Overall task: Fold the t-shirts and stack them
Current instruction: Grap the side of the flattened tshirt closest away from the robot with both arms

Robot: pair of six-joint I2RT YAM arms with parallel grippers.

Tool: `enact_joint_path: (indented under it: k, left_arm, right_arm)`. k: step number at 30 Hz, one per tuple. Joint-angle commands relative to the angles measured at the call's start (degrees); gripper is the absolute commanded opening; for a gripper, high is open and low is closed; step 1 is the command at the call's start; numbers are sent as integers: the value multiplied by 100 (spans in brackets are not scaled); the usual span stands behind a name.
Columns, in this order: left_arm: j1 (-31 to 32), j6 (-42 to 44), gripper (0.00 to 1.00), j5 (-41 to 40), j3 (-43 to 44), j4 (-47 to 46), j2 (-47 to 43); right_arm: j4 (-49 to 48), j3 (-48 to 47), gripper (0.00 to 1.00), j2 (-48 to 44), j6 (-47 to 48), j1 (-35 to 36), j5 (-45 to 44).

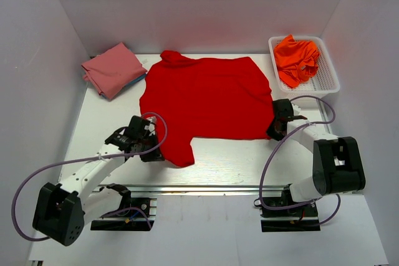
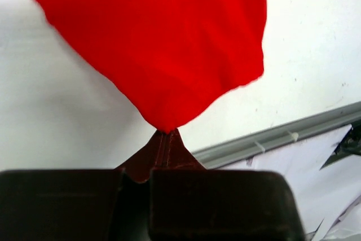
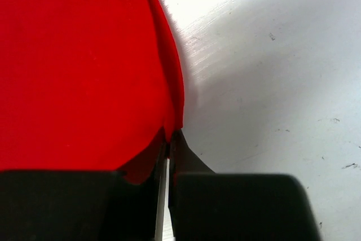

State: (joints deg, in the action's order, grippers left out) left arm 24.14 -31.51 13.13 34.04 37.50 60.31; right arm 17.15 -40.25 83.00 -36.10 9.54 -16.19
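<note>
A red t-shirt (image 1: 206, 101) lies spread on the white surface (image 1: 243, 161); left fingers (image 2: 153, 155) and right fingers (image 3: 187, 161) each clench its edge.

The pink shirt (image 1: 112, 68) lies over the blue shirt (image 1: 139, 80), so only a thin strip of blue shows at its right edge. The orange cloth (image 1: 297, 58) in the basket (image 1: 329, 83) is bunched up, and I cannot tell how many shirts it makes.

In the left wrist view the red shirt (image 2: 163, 38) runs off the top edge and its hem is smeared with blur. The left gripper (image 2: 164, 135) is cut off at the bottom.

In the right wrist view the same cloth runs off the top and left edges. The right gripper (image 3: 169, 137) is cut off below, its dark blocks out of focus.

From above, the spot where each gripper meets the cloth is hidden beneath the gripper's own body.
</note>
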Motion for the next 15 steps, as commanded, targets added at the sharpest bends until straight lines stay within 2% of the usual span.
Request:
enact_joint_path:
  k: [1, 8, 15]
  left_arm:
    - [20, -13, 0, 41, 278, 687, -432]
    - [20, -250, 0, 656, 384, 1382, -942]
    - [20, -180, 0, 1122, 638, 1963, -1232]
  right_arm:
    - [34, 237, 0, 120, -126, 13, 159]
    - [1140, 430, 0, -704, 102, 57, 326]
    - [1713, 580, 0, -1304, 313, 57, 678]
